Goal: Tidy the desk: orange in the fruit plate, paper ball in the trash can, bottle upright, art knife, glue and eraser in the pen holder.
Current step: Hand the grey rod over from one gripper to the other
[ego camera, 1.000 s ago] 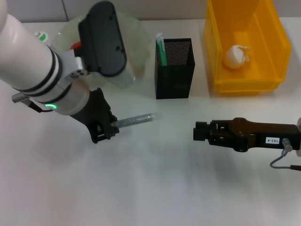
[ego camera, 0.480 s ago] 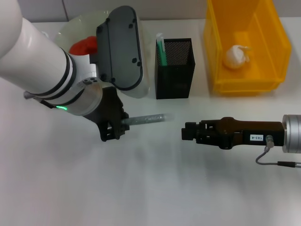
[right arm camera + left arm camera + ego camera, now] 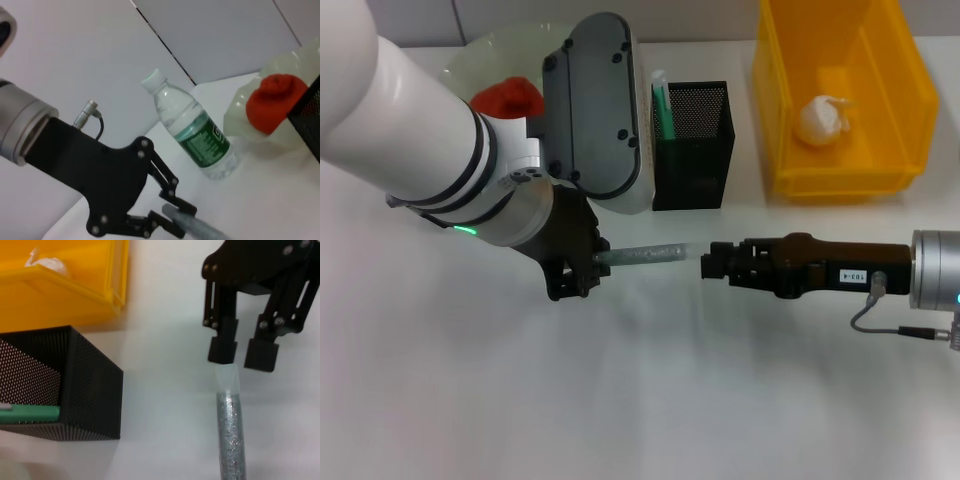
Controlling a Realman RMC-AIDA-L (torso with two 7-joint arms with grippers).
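Head view: a clear, glitter-filled glue tube (image 3: pixel 640 255) is held level above the white surface (image 3: pixel 720 400), clamped in the left gripper (image 3: pixel 582 268); at its 3 o'clock tip, the right gripper (image 3: pixel 712 264) is lined up, jaws apart. Before release, the tube should be firmly pinched for the black mesh pen holder (image 3: pixel 692 150).

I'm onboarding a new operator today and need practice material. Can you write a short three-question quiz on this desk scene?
1. True or false: the left hand holds the glitter glue stick.
2. Where is the paper ball? A) yellow bin B) pen holder C) fruit plate
3. Fill in: the right hand is open near the stick's clear ___.

Key: 1 true; 2 A; 3 tip.
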